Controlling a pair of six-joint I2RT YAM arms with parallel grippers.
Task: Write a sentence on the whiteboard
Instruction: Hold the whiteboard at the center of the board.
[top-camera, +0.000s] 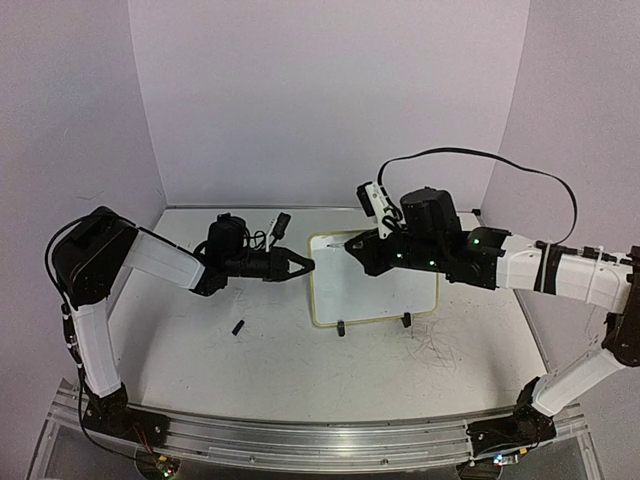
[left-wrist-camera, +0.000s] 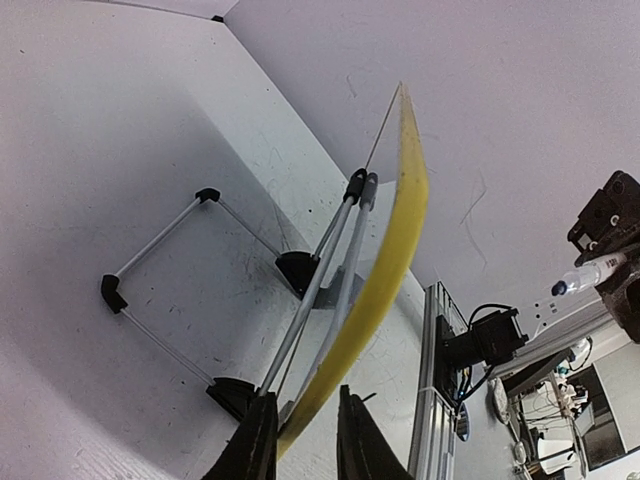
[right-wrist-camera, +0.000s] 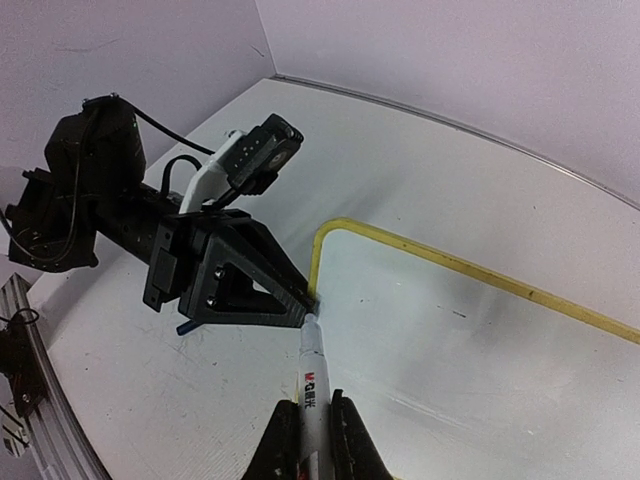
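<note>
The whiteboard (top-camera: 385, 285) stands tilted on a wire stand at the table's middle, two black clips on its near edge. Its yellow frame (left-wrist-camera: 395, 240) runs between my left gripper's (left-wrist-camera: 305, 440) fingers, which are shut on the board's left edge (top-camera: 305, 265). My right gripper (right-wrist-camera: 313, 440) is shut on a white marker (right-wrist-camera: 312, 385). The marker tip hovers in front of the board's upper left corner (right-wrist-camera: 318, 300), clear of the left fingertips (right-wrist-camera: 290, 300). The board face (right-wrist-camera: 470, 340) looks blank; no sentence shows on it.
A small black cap (top-camera: 239, 327) lies on the tabletop left of the board. Faint scribbles (top-camera: 435, 345) mark the table near the board's right front. The wire stand's black feet (left-wrist-camera: 115, 292) rest behind the board. Walls enclose the back and sides.
</note>
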